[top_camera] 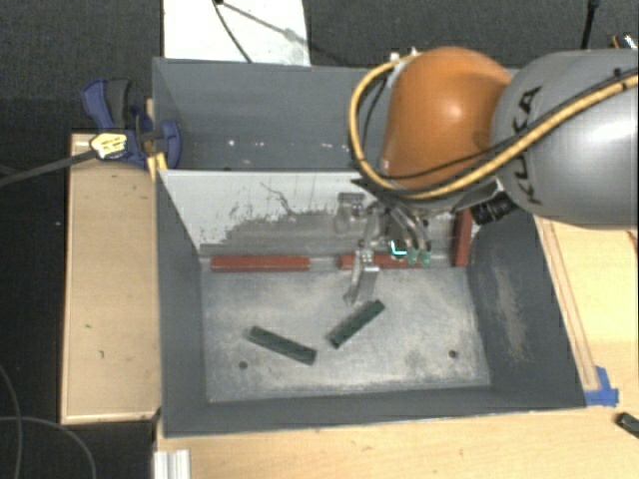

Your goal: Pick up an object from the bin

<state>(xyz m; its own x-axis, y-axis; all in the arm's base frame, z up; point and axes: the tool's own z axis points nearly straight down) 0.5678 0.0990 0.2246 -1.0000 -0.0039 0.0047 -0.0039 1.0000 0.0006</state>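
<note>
Below, scuffed grey bin floor [419, 337]; end effector [361, 279] near right dark green bar [356, 323], opening indiscernible.

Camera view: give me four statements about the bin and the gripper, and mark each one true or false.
1. Two dark green bars lie on the floor of the bin: the left green bar and the right green bar. True.
2. The gripper is over the left green bar. False: it hangs close above the right green bar, and the left one lies well clear of it.
3. A red-brown bar lies along the foot of the far wall. True.
4. The two green bars are stacked crosswise. False: they lie apart, both flat on the floor.
</note>
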